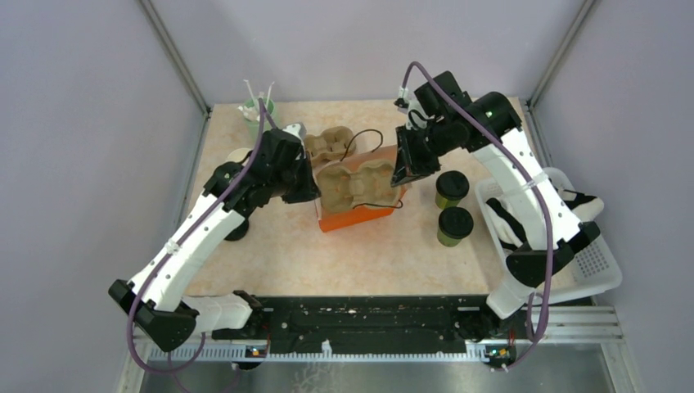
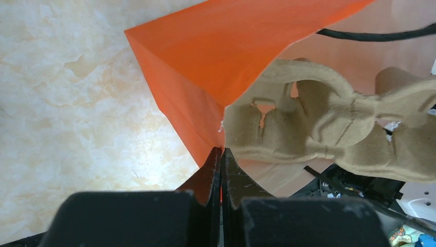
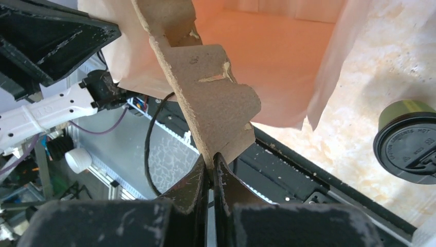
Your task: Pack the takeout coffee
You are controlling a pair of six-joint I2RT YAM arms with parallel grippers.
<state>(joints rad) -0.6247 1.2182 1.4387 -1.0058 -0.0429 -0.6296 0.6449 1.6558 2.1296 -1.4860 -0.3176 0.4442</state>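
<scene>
Top view: two lidded cups [image 1: 452, 188] [image 1: 455, 225] stand just right of one orange bag [image 1: 360, 217]; two carriers [image 1: 356, 184] [image 1: 331, 143], one at the bag's mouth. Left wrist: left gripper [image 2: 221, 154] clamps the bag's edge. Right wrist: right gripper [image 3: 211, 162] clamps the carrier; one cup nearby.

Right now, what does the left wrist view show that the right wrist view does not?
Only the left wrist view: the left fingers shut on the edge of the orange bag, the bag's outside corner, and the cup wells of the cardboard tray. Only the right wrist view: the right fingers shut on the tray's edge, a coffee cup with a black lid standing on the marbled table, and the black rail. Both: the bag, the tray and the table.
</scene>
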